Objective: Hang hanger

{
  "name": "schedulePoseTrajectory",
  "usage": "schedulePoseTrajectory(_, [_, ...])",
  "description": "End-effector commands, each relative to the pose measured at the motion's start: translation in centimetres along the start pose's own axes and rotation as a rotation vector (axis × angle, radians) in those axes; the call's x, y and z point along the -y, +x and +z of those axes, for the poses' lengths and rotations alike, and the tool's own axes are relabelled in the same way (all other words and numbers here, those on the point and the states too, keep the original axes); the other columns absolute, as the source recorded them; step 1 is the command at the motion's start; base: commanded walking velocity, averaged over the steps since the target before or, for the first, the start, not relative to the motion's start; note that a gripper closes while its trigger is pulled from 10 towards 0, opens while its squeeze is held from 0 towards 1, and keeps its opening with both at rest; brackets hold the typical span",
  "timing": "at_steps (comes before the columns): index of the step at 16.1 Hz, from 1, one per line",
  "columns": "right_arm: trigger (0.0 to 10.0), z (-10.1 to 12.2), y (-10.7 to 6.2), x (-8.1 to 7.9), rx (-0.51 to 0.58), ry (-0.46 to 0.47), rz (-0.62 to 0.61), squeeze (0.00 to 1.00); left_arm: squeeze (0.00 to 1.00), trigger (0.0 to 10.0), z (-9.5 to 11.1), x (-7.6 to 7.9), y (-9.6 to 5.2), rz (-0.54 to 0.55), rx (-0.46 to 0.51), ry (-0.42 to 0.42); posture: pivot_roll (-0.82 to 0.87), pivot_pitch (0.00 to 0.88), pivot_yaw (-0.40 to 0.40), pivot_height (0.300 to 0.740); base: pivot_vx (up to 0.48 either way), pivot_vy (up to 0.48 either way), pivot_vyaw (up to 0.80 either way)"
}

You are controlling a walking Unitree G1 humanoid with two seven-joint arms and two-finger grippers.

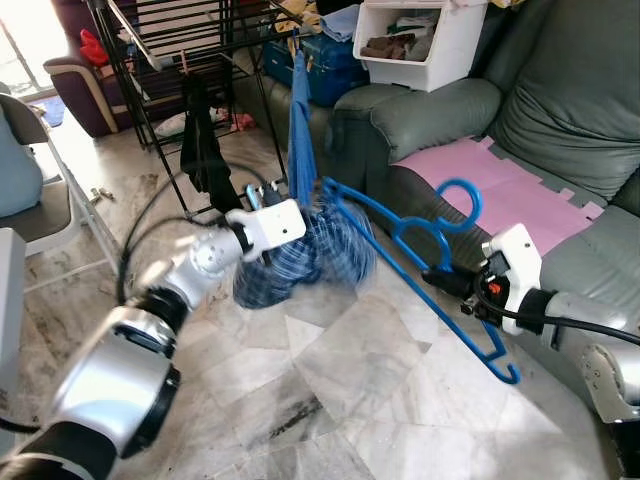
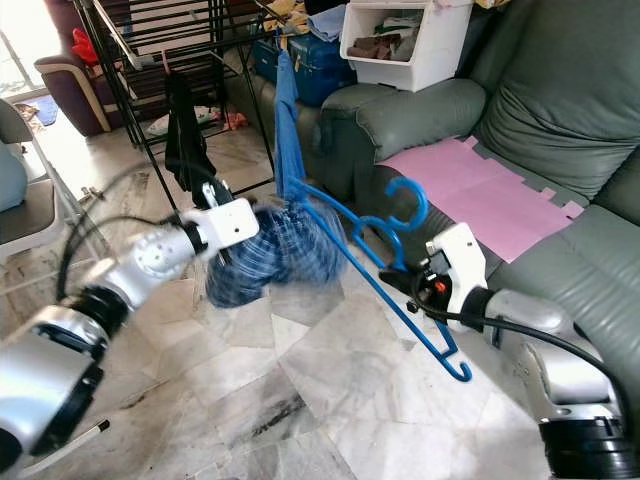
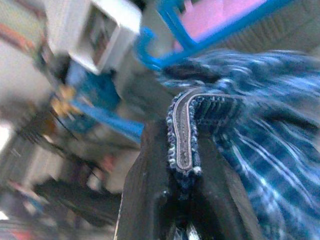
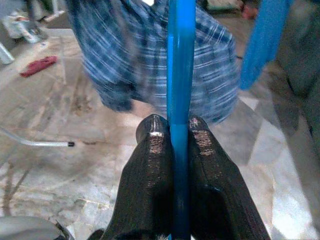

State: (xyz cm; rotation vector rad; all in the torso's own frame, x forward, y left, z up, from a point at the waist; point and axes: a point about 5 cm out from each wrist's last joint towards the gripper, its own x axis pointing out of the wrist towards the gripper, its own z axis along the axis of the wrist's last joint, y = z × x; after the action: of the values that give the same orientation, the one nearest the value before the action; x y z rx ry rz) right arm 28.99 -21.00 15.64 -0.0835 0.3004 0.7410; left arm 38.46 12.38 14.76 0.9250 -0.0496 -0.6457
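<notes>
A blue plastic hanger [image 1: 430, 270] hangs in the air above the marble floor, its hook [image 1: 462, 200] pointing toward the sofa. My right gripper [image 4: 175, 135] is shut on the hanger's upper arm, near the hook; the right wrist [image 1: 510, 275] sits in front of the sofa. A blue plaid shirt [image 1: 300, 255] hangs beside the hanger's left end. My left gripper [image 3: 182, 165] is shut on the shirt's seamed edge [image 3: 182, 130], and its white wrist [image 1: 265, 225] presses into the cloth. The shirt looks blurred.
A black drying rack [image 1: 180, 60] stands behind with a black garment [image 1: 205, 150] and a long blue cloth [image 1: 300, 120] hanging. A grey-green sofa [image 1: 560, 110] with a pink mat [image 1: 500, 190] lies on the right. A white bin [image 1: 420, 40] sits on its arm.
</notes>
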Motion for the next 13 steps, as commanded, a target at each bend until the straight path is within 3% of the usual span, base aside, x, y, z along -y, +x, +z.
schedulePoseTrajectory(1, [10.0,1.2,-0.2,0.1,0.023,-0.048,0.005,0.0,0.0,10.0,-0.5,-0.2,-0.2,0.01,-0.025,-0.032,-0.16,0.0,0.055,0.74,0.0,0.0,0.0])
schedulePoseTrajectory(4, [10.0,1.6,-0.2,0.0,0.035,-0.055,0.03,0.0,0.0,10.0,-0.2,0.2,-0.2,-0.021,0.002,0.018,-0.16,0.0,0.051,0.74,0.0,0.0,0.0])
schedulePoseTrajectory(10, [10.0,-1.2,-0.7,-3.9,-0.106,0.011,0.291,0.0,0.0,10.0,-0.5,-0.9,-0.4,0.059,-0.04,-0.059,-0.15,0.0,0.053,0.74,0.0,0.0,0.0])
schedulePoseTrajectory(13, [10.0,-2.1,-1.2,-4.4,-0.176,0.004,0.317,0.0,0.0,10.0,-0.9,-1.2,-0.5,0.083,-0.071,-0.063,-0.16,0.0,0.056,0.74,0.0,0.0,0.0])
